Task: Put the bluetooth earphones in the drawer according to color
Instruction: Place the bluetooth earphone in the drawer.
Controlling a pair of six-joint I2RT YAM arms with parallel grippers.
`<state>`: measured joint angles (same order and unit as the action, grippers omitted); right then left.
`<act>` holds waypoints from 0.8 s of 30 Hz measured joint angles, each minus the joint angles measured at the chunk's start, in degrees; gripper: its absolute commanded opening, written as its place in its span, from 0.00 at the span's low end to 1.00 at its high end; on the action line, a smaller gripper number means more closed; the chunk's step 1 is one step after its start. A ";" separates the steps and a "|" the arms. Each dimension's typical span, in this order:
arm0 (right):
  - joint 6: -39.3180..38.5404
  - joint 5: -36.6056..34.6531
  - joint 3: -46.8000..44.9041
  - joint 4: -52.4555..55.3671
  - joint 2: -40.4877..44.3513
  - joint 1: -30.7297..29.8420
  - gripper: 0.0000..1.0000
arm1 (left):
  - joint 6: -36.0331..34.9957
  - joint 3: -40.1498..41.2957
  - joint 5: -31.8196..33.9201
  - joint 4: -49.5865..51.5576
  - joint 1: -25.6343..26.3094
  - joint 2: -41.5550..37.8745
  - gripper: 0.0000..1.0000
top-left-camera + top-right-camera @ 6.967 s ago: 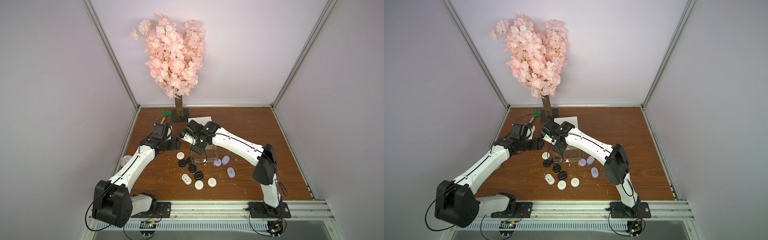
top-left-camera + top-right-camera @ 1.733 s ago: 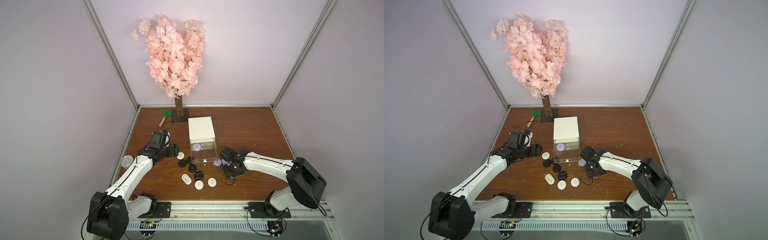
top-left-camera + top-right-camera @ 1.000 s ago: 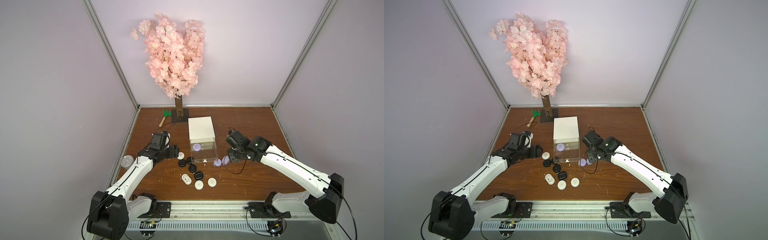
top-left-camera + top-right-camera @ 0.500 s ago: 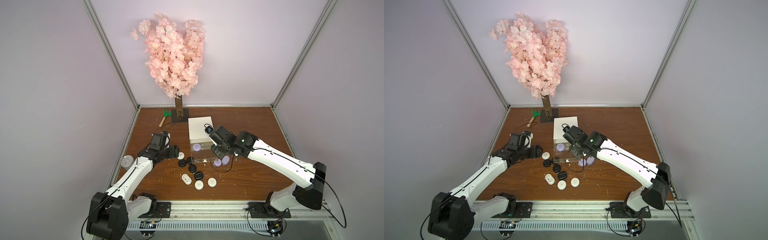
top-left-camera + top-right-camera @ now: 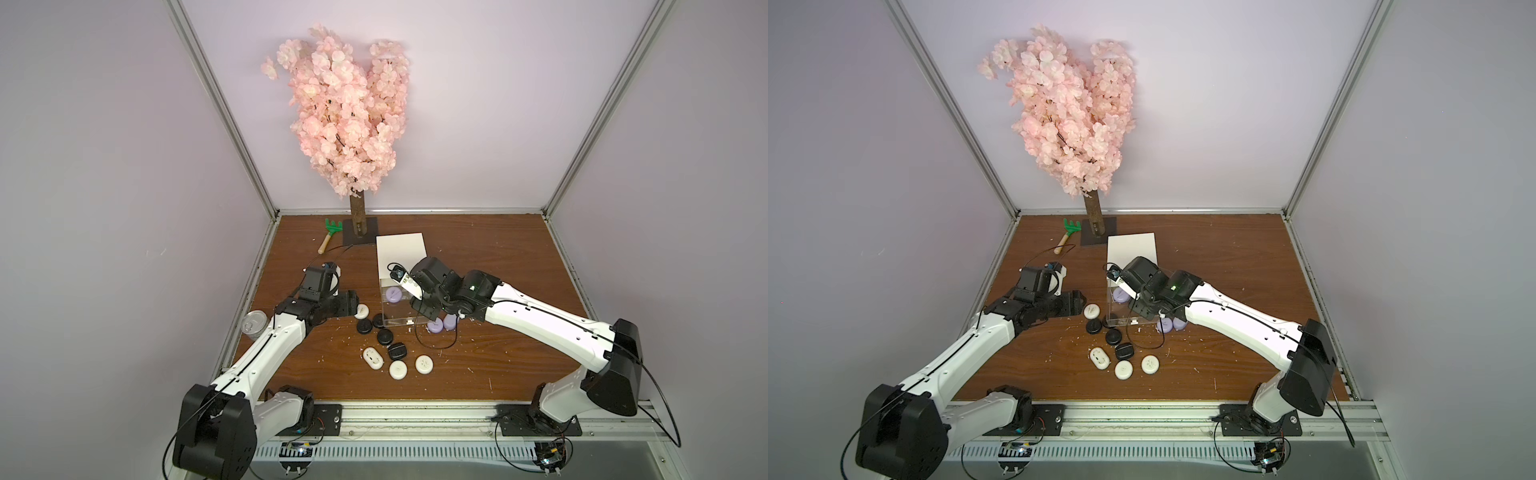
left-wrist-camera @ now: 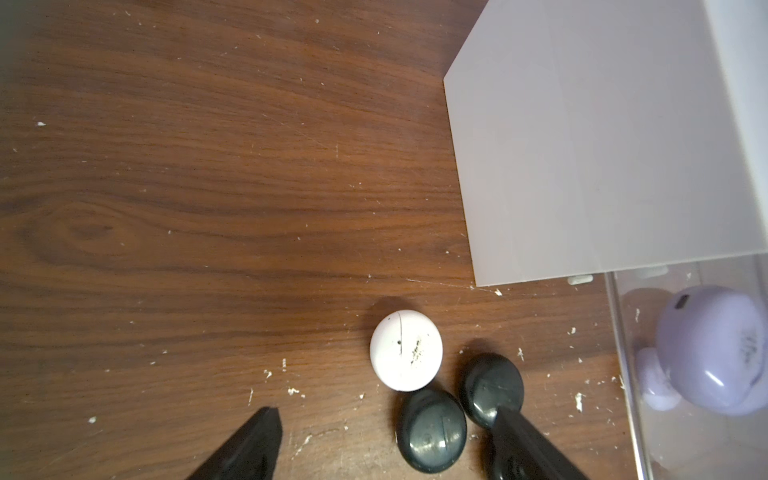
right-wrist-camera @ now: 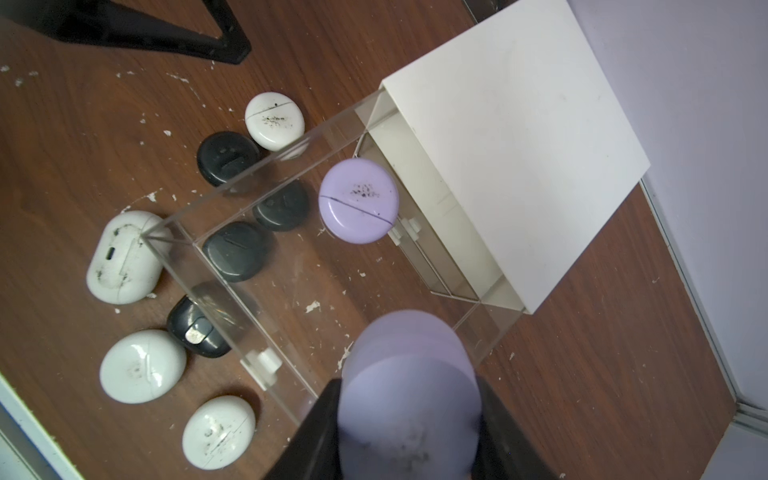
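Since half a second ago the right arm has swung further in over the open drawer. The left arm has not moved.

1. Far left: a can (image 5: pixel 253 326) stands at the table (image 5: pixel 498 257) edge, well apart from the work.
2. Left claw (image 6: pixel 384 415): released, jaws apart, gripping nothing. It hangs low near a white case (image 6: pixel 406 350) and two black cases (image 6: pixel 432 432).
3. Drawer (image 7: pixel 266 166): pulled out of the cabinet (image 7: pixel 511 158). One lavender case (image 7: pixel 358 200) lies at its back, by the cabinet. The rest of the floor is bare.
4. Right claw (image 7: pixel 409 415): clenched on a second lavender case (image 7: pixel 407 357), held above the drawer's front right part.
5. Right of the drawer: two more lavender cases (image 5: pixel 442 324) lie on the table, just beside its wall.

Step in hand, as judged: lavender sorting, second of four, at the point of placing. The next move calls for a short descent inside the walls, then a release onto the bare floor, short of the case already there.

Edges and room: the clear walls are hard to read, and from the wrist view I cannot tell whether the held case is fully inside the right wall. Black cases crowd the left wall outside. Room is ample in the drawer and on the table beyond the right arm.
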<state>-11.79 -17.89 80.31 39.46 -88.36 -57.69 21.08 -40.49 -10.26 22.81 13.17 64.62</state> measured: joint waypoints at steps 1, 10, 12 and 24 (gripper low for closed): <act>-0.83 0.02 -0.24 -0.66 -0.39 0.00 0.28 | -0.02 0.00 0.00 0.00 0.00 0.00 0.84; -5.77 0.17 -0.55 -3.06 -4.59 0.37 0.25 | -0.09 0.15 -0.26 -0.37 0.00 0.00 0.84; -6.51 0.26 -0.55 -3.10 -5.97 0.63 0.24 | -0.09 0.26 -0.33 -0.39 0.00 0.00 0.84; -8.55 0.33 0.20 -1.97 -9.49 2.34 0.29 | -0.11 0.28 -1.11 -0.44 0.00 -0.44 0.84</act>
<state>-20.34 -17.56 80.51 37.50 -97.84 -55.35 20.97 -40.21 -11.38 22.37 13.17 64.18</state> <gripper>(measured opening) 0.462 0.844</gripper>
